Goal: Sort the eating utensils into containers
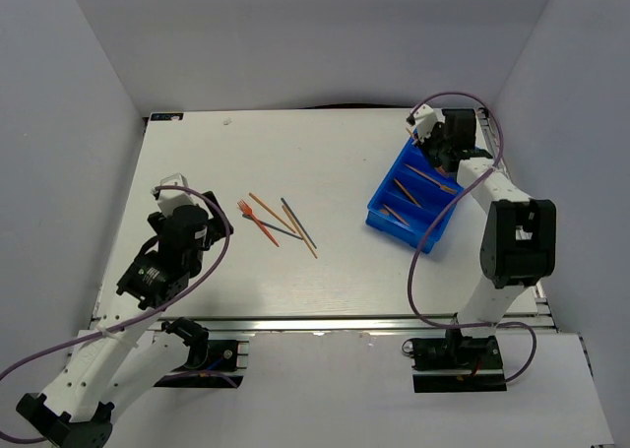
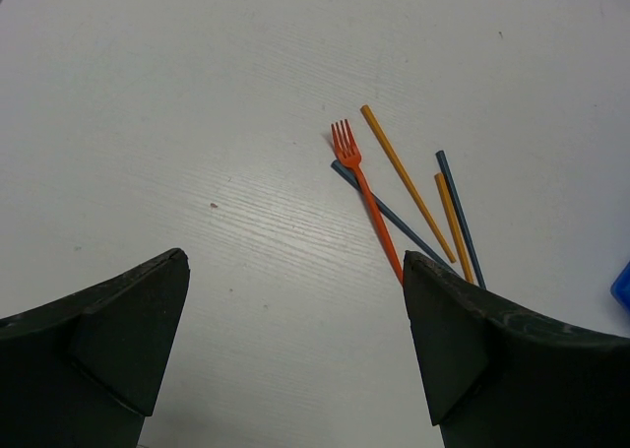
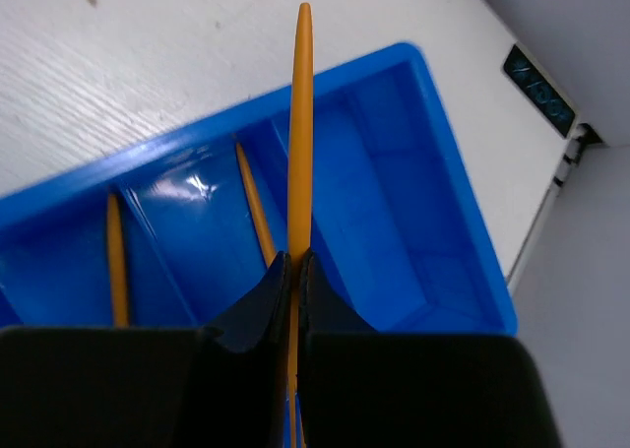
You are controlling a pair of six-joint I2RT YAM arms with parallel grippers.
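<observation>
Clenched on an orange fork [image 3: 302, 123] at the right hand [image 3: 295, 271], jaws pinching the shaft near one end, the long free end pointing out over the blue tray [image 3: 463, 222]. Sits roughly above the divider between an empty compartment and one holding a second fork [image 3: 258, 207]; hard to tell which of the two lies directly beneath.

Best done by turning the wrist until the shaft runs parallel to the dividers, shifting over the compartment that already holds a fork, and lowering the free end close to the floor. Only then letting go, to avoid a bounce across a wall.

Released and spread wide at the left hand [image 2: 295, 300], hovering above bare worktop [image 2: 148, 123], just short of the unsorted cluster. There: an orange fork [image 2: 359, 177], two orange chopsticks [image 2: 404, 177] and two dark blue chopsticks [image 2: 458, 217], all well apart from the tray.
</observation>
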